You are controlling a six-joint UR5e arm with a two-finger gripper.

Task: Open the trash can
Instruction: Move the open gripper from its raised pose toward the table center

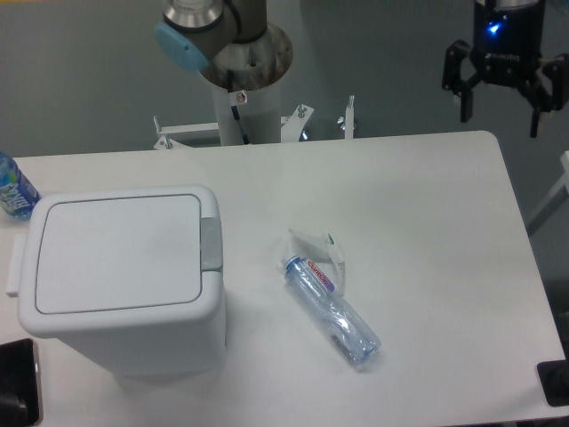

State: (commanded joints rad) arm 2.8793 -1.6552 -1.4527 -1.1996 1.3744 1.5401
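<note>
The trash can [120,276] is a large white boxy bin at the left of the table. Its flat white lid [116,252] lies closed. A grey push-button tab [211,244] sits on the rim at the lid's right edge. My gripper [504,111] hangs at the top right, above the table's far right corner and far from the bin. Its two black fingers [465,98] are spread apart with nothing between them.
A clear plastic bottle [331,311] lies on its side near the table's middle, beside a small white wrapper [322,245]. A blue-labelled bottle [13,189] stands at the left edge. The arm's base column [244,98] rises behind the table. A dark object [18,382] sits at bottom left.
</note>
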